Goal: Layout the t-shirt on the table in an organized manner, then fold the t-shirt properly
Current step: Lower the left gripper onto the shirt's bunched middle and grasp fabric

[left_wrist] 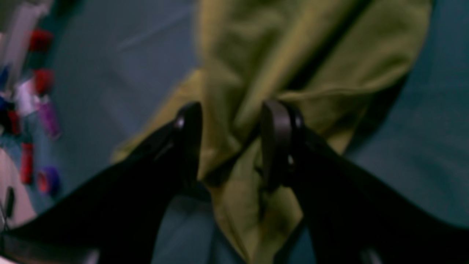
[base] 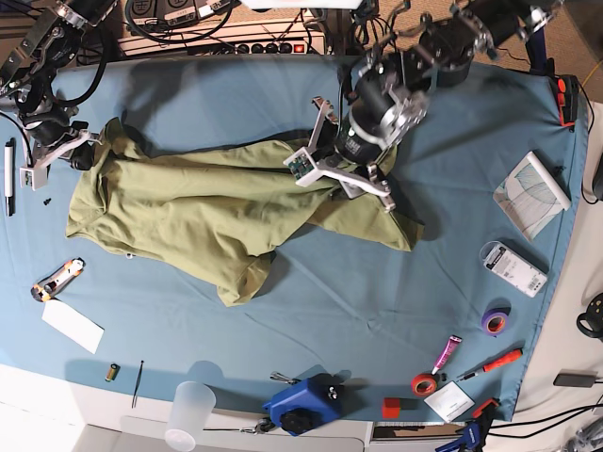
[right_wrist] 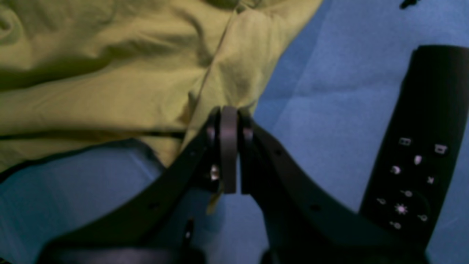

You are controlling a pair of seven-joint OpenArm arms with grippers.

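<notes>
Base view: right gripper (base: pixel 83 151) pinches the t-shirt (base: pixel 198 212) corner to anchor it; left gripper (base: pixel 353 179) hangs partly open over the shirt.

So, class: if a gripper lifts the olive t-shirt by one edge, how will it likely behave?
The t-shirt lies creased and bunched on the table, so it will probably droop and trail rather than hold shape. It looks thin, so likely light. Pinched by the right gripper, the fabric puckers, suggesting it stretches unevenly.
</notes>
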